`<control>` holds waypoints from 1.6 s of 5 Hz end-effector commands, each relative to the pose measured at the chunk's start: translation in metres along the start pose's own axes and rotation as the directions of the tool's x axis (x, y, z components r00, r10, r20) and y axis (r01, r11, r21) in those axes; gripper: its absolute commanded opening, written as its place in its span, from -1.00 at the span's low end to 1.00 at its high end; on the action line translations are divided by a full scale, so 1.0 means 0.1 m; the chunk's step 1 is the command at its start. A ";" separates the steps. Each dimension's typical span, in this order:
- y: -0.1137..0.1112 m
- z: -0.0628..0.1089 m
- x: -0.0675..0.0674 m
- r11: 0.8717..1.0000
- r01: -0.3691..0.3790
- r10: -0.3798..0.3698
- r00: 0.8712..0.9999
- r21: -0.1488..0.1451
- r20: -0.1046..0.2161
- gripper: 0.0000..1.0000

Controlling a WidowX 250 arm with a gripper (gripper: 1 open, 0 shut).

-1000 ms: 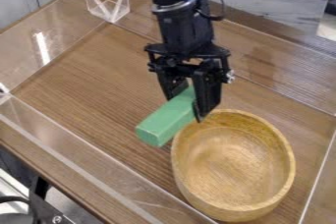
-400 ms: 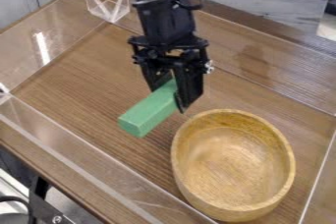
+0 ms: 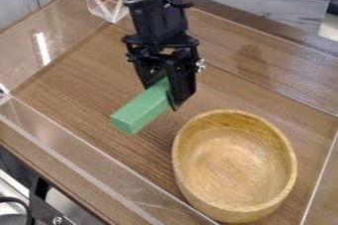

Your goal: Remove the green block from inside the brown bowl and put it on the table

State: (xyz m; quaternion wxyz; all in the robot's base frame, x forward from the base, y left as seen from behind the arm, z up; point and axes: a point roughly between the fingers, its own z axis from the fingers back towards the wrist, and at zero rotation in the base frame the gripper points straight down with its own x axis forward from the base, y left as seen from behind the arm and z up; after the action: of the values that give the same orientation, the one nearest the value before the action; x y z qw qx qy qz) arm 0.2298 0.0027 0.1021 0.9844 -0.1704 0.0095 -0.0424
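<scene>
Single view, fixed outlook, one camera. Station: above the counter (image 3: 79,91), looking down at a slant, so the wood-grain top fills most of the picture. Facing: toward the black robot arm (image 3: 161,22), which enters at the upper edge with its jaws (image 3: 176,88) pointing down toward the lens side. Range: moderately near; the whole brown bowl (image 3: 180,160) fits at lower right, its interior seen from above, and the green block (image 3: 141,110) shows partly hidden by the jaws near the middle. Margins: clear acrylic wall (image 3: 109,4) at upper left; black cables (image 3: 19,201) cut by the lower left edge. Shared coverage: none to list, one view only.
</scene>
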 end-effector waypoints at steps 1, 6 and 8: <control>0.04 0.09 0.04 0.999 0.021 -0.022 0.999 0.024 0.044 -1.00; 0.22 -0.02 0.08 0.998 0.030 -0.034 0.997 0.054 0.063 -1.00; 0.29 -0.06 0.10 0.997 0.028 -0.033 0.997 0.067 0.068 -1.00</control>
State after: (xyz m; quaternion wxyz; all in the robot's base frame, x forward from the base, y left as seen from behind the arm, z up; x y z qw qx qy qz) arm 0.2386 0.0237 0.0801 0.9878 -0.1463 -0.0144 -0.0521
